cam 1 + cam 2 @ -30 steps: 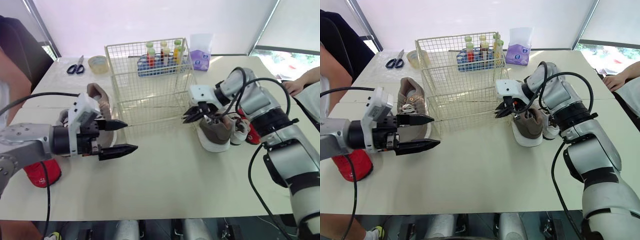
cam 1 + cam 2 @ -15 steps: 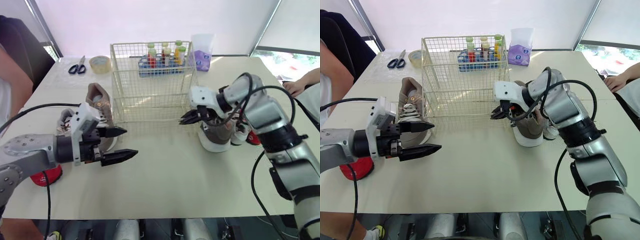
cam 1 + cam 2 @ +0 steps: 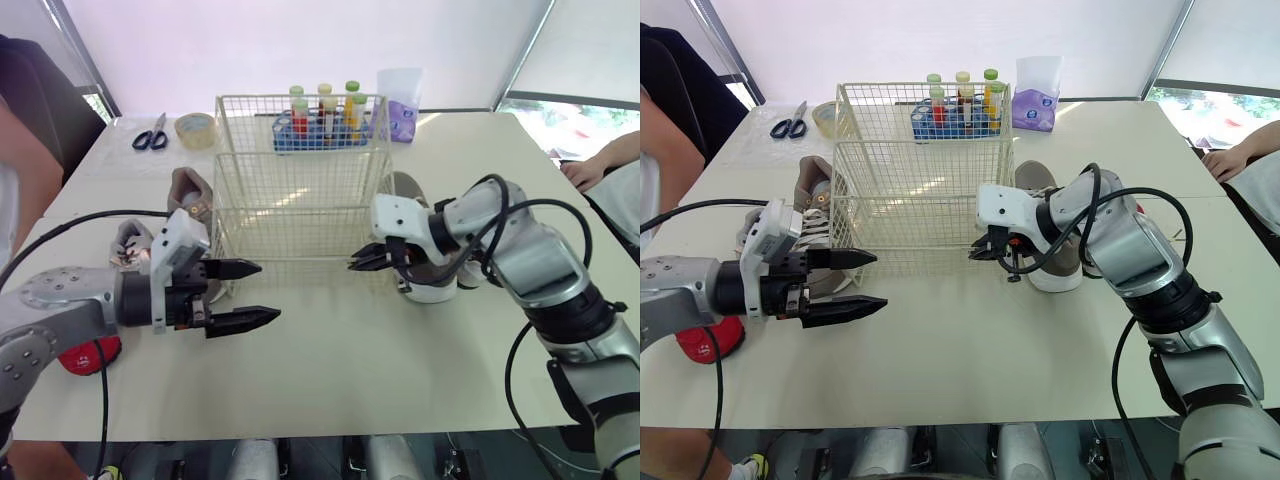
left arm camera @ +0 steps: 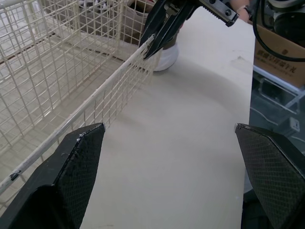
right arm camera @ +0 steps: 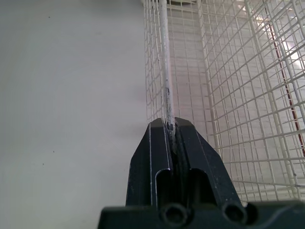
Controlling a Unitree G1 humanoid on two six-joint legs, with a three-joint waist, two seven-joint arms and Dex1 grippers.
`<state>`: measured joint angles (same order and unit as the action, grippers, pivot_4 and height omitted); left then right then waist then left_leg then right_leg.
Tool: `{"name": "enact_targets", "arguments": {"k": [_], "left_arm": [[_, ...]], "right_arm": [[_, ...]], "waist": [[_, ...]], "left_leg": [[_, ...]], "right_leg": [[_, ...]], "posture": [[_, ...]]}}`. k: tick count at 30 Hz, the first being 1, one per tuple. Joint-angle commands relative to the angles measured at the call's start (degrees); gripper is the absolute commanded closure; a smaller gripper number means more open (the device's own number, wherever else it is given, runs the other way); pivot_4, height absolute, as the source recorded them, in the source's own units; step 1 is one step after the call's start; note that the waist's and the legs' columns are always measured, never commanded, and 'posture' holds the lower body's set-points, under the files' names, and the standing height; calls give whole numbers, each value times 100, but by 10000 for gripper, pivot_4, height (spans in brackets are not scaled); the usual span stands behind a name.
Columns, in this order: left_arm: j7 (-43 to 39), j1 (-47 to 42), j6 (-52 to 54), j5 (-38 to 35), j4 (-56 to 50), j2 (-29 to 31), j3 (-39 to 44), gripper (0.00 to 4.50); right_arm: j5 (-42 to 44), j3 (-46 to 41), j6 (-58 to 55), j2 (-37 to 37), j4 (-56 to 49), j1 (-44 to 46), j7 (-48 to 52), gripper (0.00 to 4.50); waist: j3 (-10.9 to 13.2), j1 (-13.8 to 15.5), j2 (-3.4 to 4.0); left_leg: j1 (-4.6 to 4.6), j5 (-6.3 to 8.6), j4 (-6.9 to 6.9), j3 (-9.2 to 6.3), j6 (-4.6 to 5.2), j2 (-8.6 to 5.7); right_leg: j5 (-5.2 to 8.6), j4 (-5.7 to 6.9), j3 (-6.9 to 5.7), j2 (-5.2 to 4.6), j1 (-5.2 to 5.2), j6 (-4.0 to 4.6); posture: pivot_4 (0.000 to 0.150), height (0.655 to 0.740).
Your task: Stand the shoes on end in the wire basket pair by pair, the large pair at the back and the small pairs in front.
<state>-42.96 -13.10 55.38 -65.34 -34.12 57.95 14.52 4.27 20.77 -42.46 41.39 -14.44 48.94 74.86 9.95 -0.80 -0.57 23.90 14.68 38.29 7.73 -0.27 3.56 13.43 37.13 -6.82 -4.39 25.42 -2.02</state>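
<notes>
**While the basket stands empty, the right gripper has it by a corner wire**

Because its two black fingers are pressed together on a thick edge wire, the right gripper is pinching the wire basket itself, not a shoe. The grip sits on the top rim near the basket's front right corner, clear of the table. The left gripper hovers off the front left corner with its fingers spread wide, holding nothing.

Nothing lies inside the basket. One large brown shoe rests just right of the basket, behind the right gripper. Its mate lies beside the basket's left wall. A small grey shoe and a red shoe sit farther out on the left.

This looks like the setting-up step, with the basket being placed before any loading begins. The next move likely calls for the right fingers to let go of the wire and turn to the brown shoe beside them. The large pair belongs at the back, so it should go in first. Each shoe needs a hold that lets it tip on end and pass down through the open top against the rear wall.
</notes>
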Motion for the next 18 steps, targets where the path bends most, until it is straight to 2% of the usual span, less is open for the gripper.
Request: {"name": "enact_targets", "arguments": {"k": [1,4,5,6,8,11,14,16,18], "left_arm": [[-69,-61,0,-132,-67,39,117,0],[-96,-138,32,-125,-10,75,104,0],[-97,-156,43,-124,1,78,100,0],[-102,-175,54,-128,19,80,98,0],[-110,-195,70,-133,44,81,99,0],[-123,-156,74,-128,53,67,93,0],[-233,-77,94,-78,60,142,87,0],[-332,-47,73,-1,80,188,67,0],[-408,-158,46,33,160,164,8,0]], "right_arm": [[66,-45,218,14,-122,72,-92,43938],[17,-26,369,37,32,106,-168,43938],[4,-28,412,52,64,101,-190,38366],[-1,-27,446,72,85,98,-195,35236],[37,-61,453,139,36,78,-176,25995],[624,-525,-334,120,-358,213,-167,11005],[1199,-1031,-1034,234,-583,493,-156,11005],[1606,-1460,-1092,546,-660,686,87,11005],[2044,-2057,-1297,590,-376,1153,-20,11005]], "waist": [[0,-3,0],[0,-6,0],[0,-3,0],[0,0,0],[0,4,0],[0,7,0],[0,10,0],[0,20,0],[0,27,0]], "left_leg": [[0,0,0,0,0,0],[-2,0,0,0,0,0],[-2,0,0,0,0,0],[-2,0,0,0,1,0],[-2,0,0,0,0,0],[-2,0,0,0,0,0],[-2,0,0,0,1,0],[-2,3,0,-1,5,0],[-2,20,0,-3,34,0]], "right_leg": [[0,0,0,0,0,0],[0,0,1,1,0,0],[0,0,1,2,0,0],[0,0,1,2,0,0],[0,0,1,2,-1,1],[0,0,2,1,-1,0],[0,0,2,0,-1,0],[0,-1,2,0,-1,1],[1,-3,-1,-1,-2,1]], "posture": [[1500,7357],[1500,7357],[1500,7357],[1500,7357],[1500,7357],[1500,7357],[1500,7357],[1500,7357],[1500,7357]]}}
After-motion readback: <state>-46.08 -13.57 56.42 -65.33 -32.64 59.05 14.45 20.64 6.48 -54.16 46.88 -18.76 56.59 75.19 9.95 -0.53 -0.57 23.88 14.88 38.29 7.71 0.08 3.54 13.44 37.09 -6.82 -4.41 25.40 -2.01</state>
